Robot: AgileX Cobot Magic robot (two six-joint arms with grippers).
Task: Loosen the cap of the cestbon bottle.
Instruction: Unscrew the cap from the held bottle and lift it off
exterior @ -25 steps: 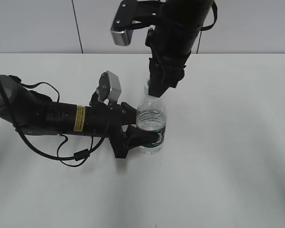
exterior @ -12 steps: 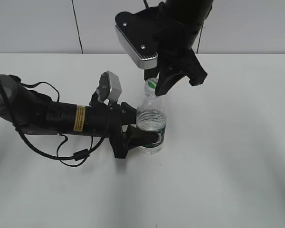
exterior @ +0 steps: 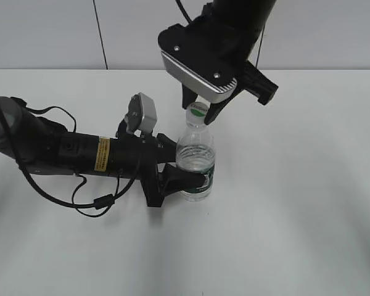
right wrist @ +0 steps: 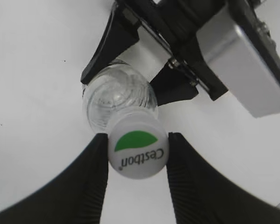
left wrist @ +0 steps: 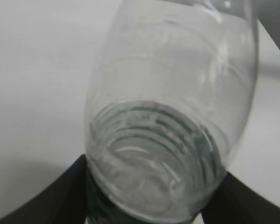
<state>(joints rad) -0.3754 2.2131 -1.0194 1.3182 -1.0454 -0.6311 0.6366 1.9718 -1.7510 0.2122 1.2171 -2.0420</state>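
The cestbon bottle [exterior: 196, 161] stands upright on the white table, clear with a dark green label band low down. My left gripper [exterior: 185, 165] comes in from the left and is shut on its lower body; the left wrist view shows the bottle [left wrist: 168, 116] filling the space between two black fingers [left wrist: 60, 198]. The cap [exterior: 198, 111], white with a green patch, sits on the bottle's neck. My right gripper [exterior: 201, 112] hangs above it. In the right wrist view its two ribbed fingers [right wrist: 95, 182] press both sides of the cap [right wrist: 137, 153].
The white table [exterior: 296, 216] spreads around the bottle, with a grey wall behind it. The left arm's black cable [exterior: 92, 200] loops on the table beside the arm. The left gripper's fingers [right wrist: 107, 51] show below the cap in the right wrist view.
My right gripper has turned about the cap, its wrist camera swinging round from the left to the front. The bottle and the left gripper have stayed in place.
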